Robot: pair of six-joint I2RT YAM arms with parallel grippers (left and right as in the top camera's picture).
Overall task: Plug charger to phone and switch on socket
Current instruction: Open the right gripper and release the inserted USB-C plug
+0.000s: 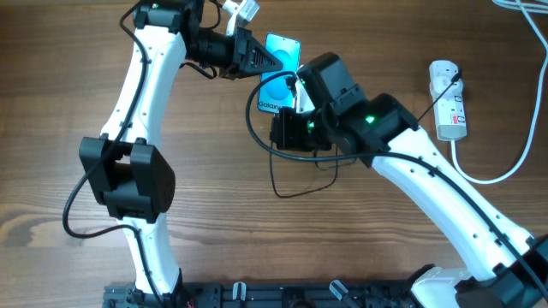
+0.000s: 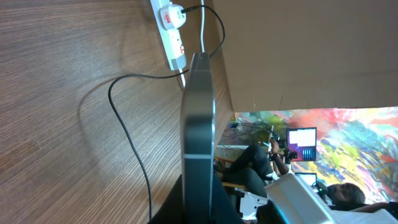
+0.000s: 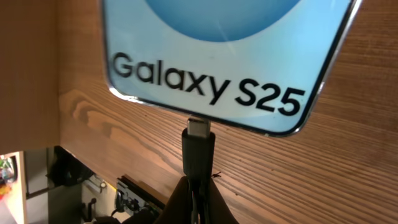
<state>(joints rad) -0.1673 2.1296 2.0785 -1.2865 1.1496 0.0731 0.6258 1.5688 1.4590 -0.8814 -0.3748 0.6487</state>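
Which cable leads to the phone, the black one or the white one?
The thin black charger cable: its tip meets the phone at its edge; the thick white lead curves away rightward.

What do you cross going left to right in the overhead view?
Left arm's elbow → phone → socket → white lead. The charger and right arm overlap others, so they are left out.

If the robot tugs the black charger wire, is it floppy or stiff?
Probably floppy: the charger hangs in a loose loop above the table. Its connector tip looks rigid, standing straight in the right gripper at the phone's edge. Probably light too, being so thin.
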